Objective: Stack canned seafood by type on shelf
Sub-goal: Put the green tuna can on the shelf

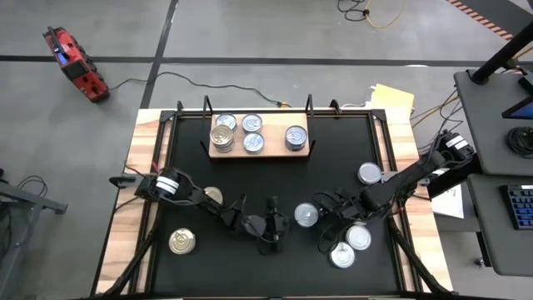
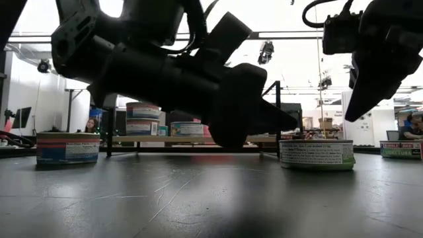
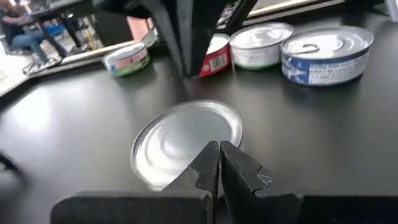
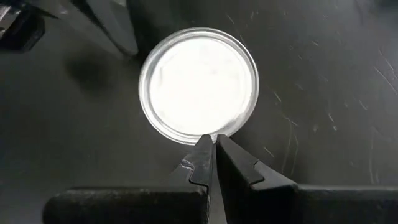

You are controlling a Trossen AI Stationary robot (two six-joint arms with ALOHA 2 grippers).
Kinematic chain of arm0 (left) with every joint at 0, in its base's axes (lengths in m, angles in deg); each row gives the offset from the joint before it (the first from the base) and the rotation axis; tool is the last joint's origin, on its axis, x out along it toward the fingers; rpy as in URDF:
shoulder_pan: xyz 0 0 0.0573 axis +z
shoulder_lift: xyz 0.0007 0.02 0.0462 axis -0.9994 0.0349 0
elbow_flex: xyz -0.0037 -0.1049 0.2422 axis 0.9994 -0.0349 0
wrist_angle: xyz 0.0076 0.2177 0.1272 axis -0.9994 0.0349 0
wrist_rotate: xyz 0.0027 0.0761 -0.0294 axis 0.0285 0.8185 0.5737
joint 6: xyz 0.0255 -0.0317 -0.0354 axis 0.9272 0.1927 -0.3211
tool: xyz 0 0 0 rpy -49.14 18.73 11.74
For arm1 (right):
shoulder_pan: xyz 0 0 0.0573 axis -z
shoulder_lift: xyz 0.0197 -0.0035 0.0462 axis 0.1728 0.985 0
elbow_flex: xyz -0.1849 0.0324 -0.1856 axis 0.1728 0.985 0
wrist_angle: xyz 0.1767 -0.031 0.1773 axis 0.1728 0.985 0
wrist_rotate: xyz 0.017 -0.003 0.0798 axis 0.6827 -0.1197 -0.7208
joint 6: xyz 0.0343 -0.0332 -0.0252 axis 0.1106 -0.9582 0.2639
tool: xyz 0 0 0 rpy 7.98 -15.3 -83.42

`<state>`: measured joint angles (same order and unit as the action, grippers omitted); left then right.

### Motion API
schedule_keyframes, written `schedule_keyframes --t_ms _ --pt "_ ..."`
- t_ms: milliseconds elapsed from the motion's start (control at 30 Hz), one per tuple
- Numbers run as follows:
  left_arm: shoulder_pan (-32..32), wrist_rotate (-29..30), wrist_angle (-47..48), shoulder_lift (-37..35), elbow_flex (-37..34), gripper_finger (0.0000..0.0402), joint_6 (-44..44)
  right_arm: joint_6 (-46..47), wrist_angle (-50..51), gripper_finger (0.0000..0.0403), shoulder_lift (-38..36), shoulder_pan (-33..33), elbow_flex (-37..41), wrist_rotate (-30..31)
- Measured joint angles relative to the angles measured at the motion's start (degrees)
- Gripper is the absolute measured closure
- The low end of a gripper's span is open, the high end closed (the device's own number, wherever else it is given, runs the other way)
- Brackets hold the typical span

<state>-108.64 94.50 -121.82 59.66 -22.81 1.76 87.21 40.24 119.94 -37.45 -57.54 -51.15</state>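
A silver-topped can (image 1: 306, 216) stands on the black table between my two grippers. My left gripper (image 1: 279, 225) is shut and comes at it low from the table's left. In the left wrist view its tips (image 3: 219, 155) lie over the near rim of the can (image 3: 186, 140). My right gripper (image 1: 323, 218) is shut and slants down at the can's right side; its tips (image 4: 211, 149) are at the rim of the can (image 4: 198, 84). In the low view both sets of tips stand a little above the can (image 2: 316, 153). The shelf (image 1: 258, 152) at the far side bears several cans.
Loose cans stand on the table: two gold-topped ones at the left (image 1: 182, 242) (image 1: 213, 196), and three silver ones at the right (image 1: 370, 173) (image 1: 359, 237) (image 1: 342, 255). On the shelf, a stack (image 1: 222, 137) stands at the left end and another at the right.
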Motion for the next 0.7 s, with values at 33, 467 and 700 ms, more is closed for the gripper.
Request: schedule_keyframes --t_ms 33,467,700 --pt "0.03 -0.07 0.12 0.05 0.15 0.0401 0.31 0.67 0.65 0.0390 -0.16 0.00 0.00 -0.02" --pt "3.04 -4.48 0.39 1.09 0.09 0.0401 -2.81 3.93 1.72 0.0390 1.99 0.00 0.02 0.00" --pt "3.01 -4.58 1.03 1.14 0.11 0.0401 -3.09 8.67 1.38 0.0390 1.99 0.01 0.02 -1.01"
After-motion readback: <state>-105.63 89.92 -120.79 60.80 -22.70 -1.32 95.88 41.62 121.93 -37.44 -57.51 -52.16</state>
